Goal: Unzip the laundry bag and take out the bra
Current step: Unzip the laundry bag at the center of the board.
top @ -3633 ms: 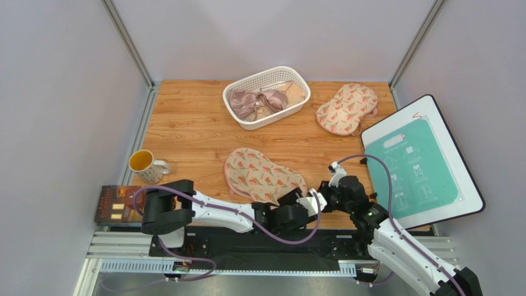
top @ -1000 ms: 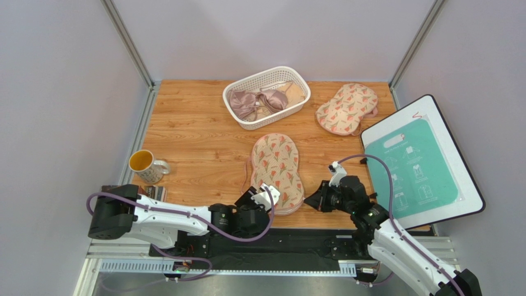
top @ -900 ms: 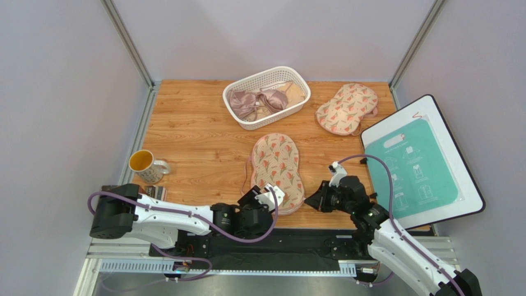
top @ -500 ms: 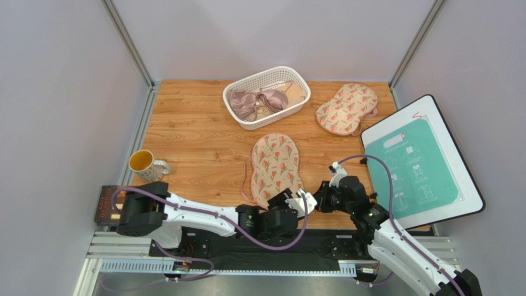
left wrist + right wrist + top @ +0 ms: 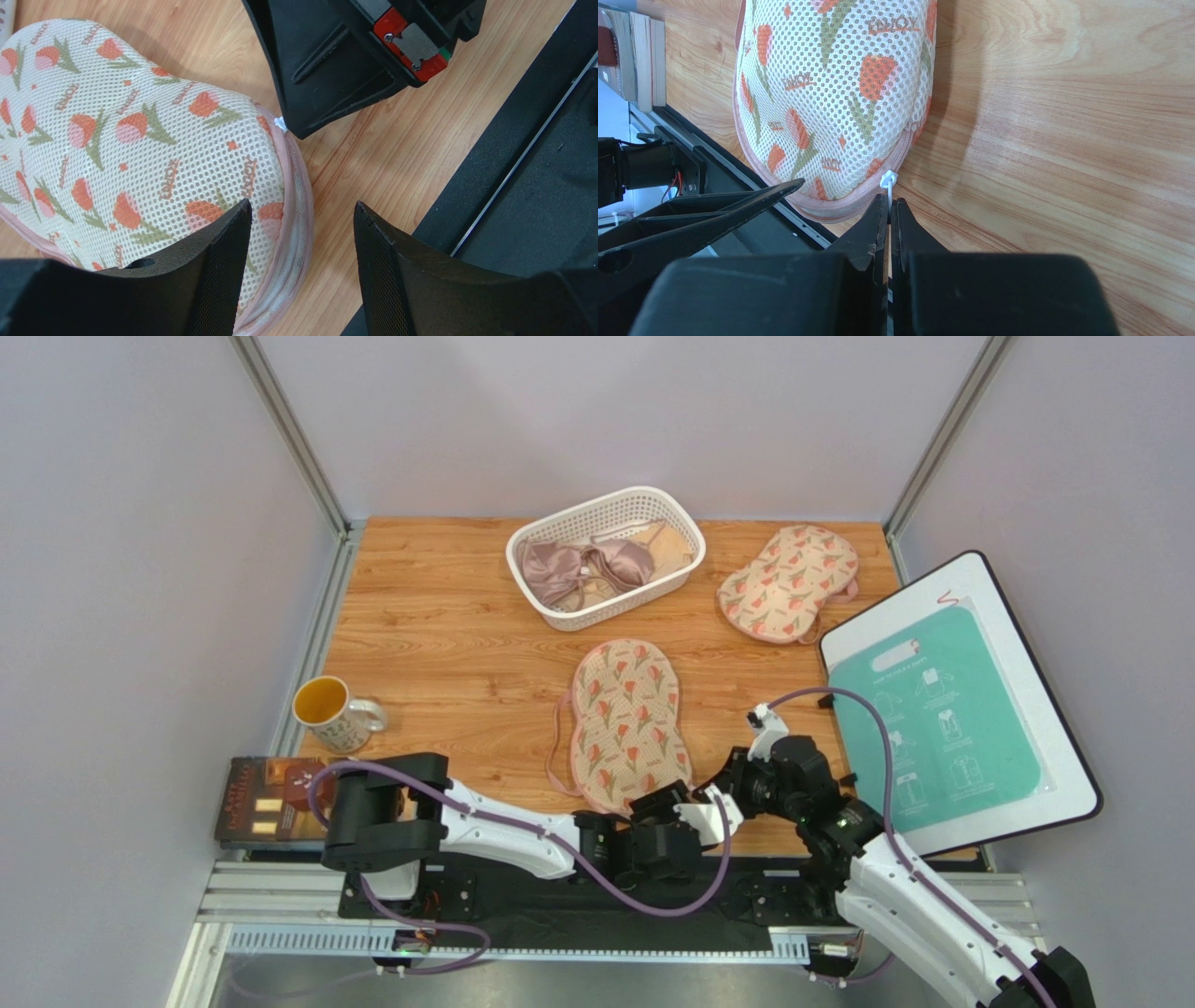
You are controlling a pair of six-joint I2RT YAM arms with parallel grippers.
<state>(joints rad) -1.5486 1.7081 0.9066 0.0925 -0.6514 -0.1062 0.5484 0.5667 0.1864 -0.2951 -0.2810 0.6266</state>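
The laundry bag (image 5: pixel 627 721) lies flat on the wooden table, near the front edge, zipped with pink edging. My right gripper (image 5: pixel 727 787) is shut on its white zip pull (image 5: pixel 887 183) at the bag's near right end, which also shows in the left wrist view (image 5: pixel 281 124). My left gripper (image 5: pixel 687 812) is open and low over the bag's near rim (image 5: pixel 291 182). One finger (image 5: pixel 210 266) is over the mesh and the other is over bare wood. The mustard-yellow bra is hidden.
A white basket (image 5: pixel 624 598) at the back holds a mauve-pink satin bra (image 5: pixel 582 567) and a pale beige one. A second flowered bag (image 5: pixel 790 581) lies at the back right. A mug (image 5: pixel 330 709) and a book (image 5: pixel 267 798) are left. A green-and-white board (image 5: pixel 954 707) is right.
The bag was turned end-on between the oldest frame and one second ago. Since then my left gripper has swung right along the bag's near end, up beside the right gripper, which has barely moved.
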